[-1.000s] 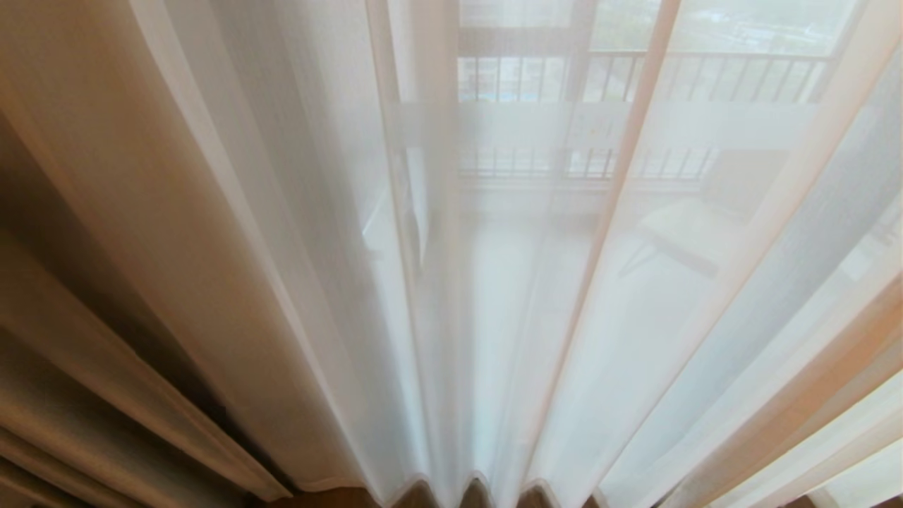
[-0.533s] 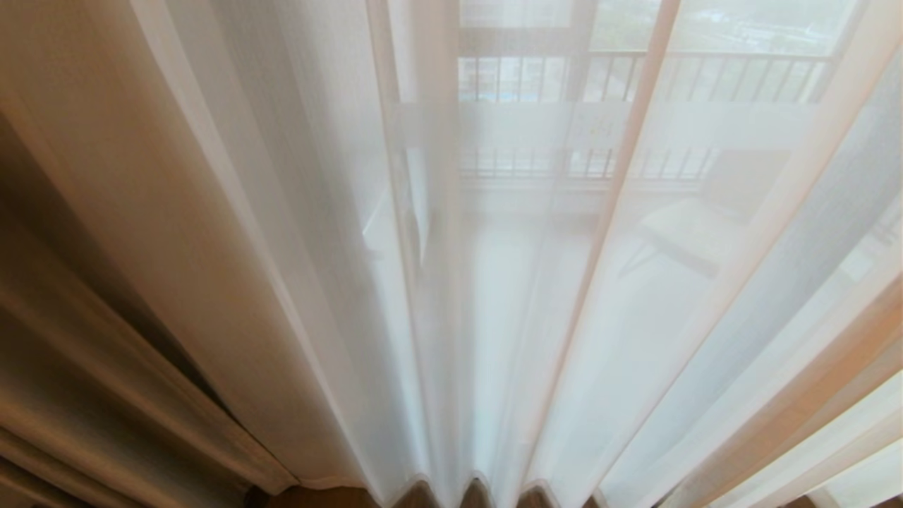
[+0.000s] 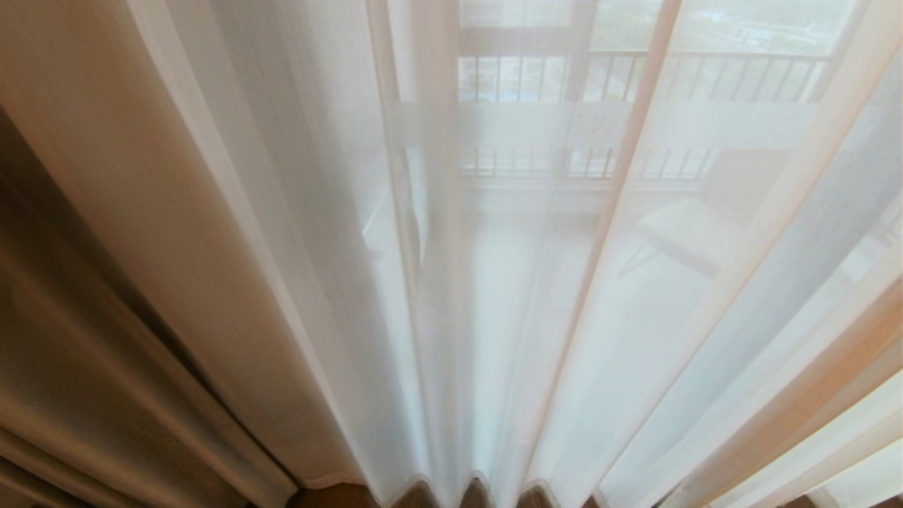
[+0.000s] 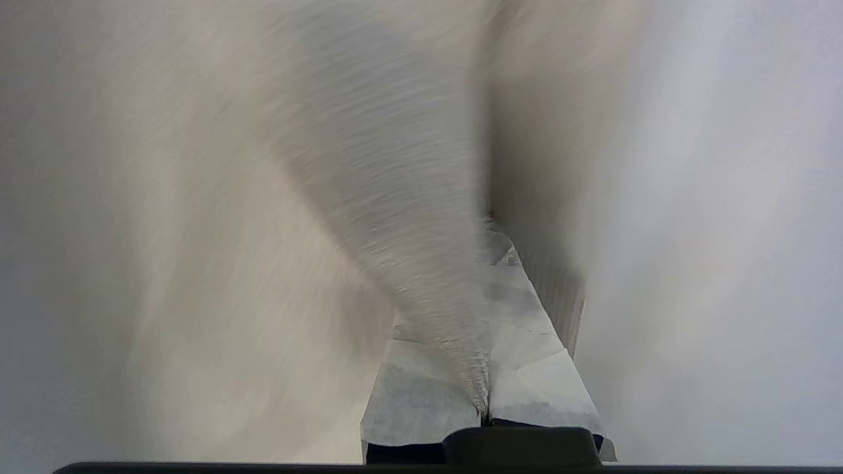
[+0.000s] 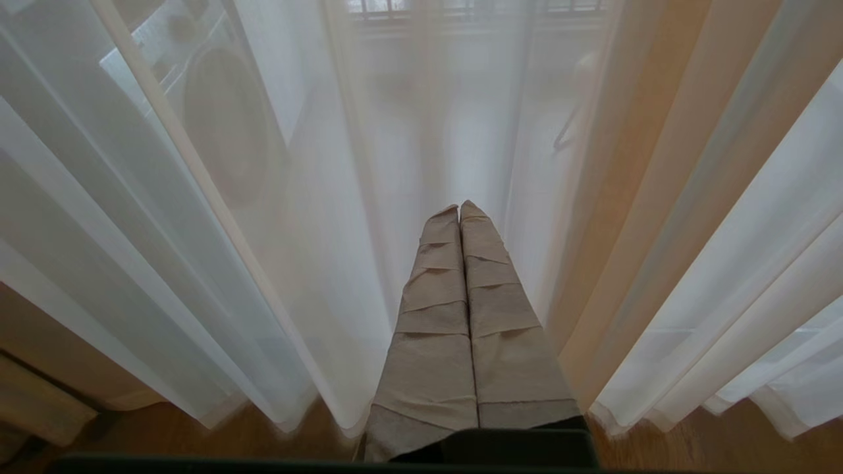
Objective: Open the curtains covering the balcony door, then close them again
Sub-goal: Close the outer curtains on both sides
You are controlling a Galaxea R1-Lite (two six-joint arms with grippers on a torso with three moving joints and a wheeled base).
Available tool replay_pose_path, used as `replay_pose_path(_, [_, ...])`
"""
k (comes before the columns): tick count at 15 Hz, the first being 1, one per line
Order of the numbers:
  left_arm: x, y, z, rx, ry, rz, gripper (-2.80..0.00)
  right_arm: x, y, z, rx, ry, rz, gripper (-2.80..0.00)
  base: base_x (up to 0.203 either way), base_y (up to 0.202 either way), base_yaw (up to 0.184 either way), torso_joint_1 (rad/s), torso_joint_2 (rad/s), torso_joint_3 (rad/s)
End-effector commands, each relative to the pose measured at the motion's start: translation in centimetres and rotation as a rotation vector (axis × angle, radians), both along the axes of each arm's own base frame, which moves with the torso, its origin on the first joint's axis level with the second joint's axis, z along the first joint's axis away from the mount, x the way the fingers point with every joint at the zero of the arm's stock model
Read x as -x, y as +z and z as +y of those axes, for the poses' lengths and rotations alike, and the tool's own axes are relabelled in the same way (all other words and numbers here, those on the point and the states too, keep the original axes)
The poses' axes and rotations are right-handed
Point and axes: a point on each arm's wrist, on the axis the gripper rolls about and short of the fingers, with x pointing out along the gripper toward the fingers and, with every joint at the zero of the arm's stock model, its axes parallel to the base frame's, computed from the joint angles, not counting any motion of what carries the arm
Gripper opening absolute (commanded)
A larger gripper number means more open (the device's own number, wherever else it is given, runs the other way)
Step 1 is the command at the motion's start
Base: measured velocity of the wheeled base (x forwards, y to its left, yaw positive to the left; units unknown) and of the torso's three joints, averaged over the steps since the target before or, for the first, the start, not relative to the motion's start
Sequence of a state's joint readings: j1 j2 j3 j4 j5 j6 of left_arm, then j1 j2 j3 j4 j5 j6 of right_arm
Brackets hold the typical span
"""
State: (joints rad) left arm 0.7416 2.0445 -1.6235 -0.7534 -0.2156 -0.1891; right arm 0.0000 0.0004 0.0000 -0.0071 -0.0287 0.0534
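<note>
With my left gripper [image 4: 484,401] pinching a drape [image 4: 408,217] fold, off at 9 o'clock of the sheers [image 3: 494,282], I judge opening just begun. Door [image 3: 575,85] shows through at 12. Next: drag sideways, grip firm. Right gripper [image 5: 460,210] idle, fingers pressed together.

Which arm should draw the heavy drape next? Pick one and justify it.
Left. The left gripper is shut on a fold of the heavy drape. The right gripper is shut on nothing, pointing at the sheers.
</note>
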Motion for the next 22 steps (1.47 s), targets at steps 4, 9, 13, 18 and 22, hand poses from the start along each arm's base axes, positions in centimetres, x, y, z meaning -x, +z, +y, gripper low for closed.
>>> replay_pose_path(4, [-1.2,3.2,-4.0,-0.029,-0.147,-0.084,-2.8,0.0,0.0,0.0,0.0,0.0,-0.001,-2.8,0.0,0.0,0.0,0.0,0.0,0.0])
replay_pose_path(9, [0.5,7.1,-8.3,-0.066,-0.222,-0.154,-2.8,0.0,0.0,0.0,0.0,0.0,-0.001,-2.8,0.0,0.0,0.0,0.0,0.0,0.0])
replay_pose_path(13, [3.6,9.1,-11.9,-0.056,-0.266,-0.159,-2.8,0.0,0.0,0.0,0.0,0.0,-0.001,-2.8,0.0,0.0,0.0,0.0,0.0,0.0])
replay_pose_path(18, [9.0,8.5,-16.4,0.009,-0.308,-0.106,-2.8,0.0,0.0,0.0,0.0,0.0,-0.001,-2.8,0.0,0.0,0.0,0.0,0.0,0.0])
replay_pose_path(22, [10.7,7.0,-21.5,0.065,-0.472,-0.033,-2.8,0.0,0.0,0.0,0.0,0.0,-0.001,-2.8,0.0,0.0,0.0,0.0,0.0,0.0])
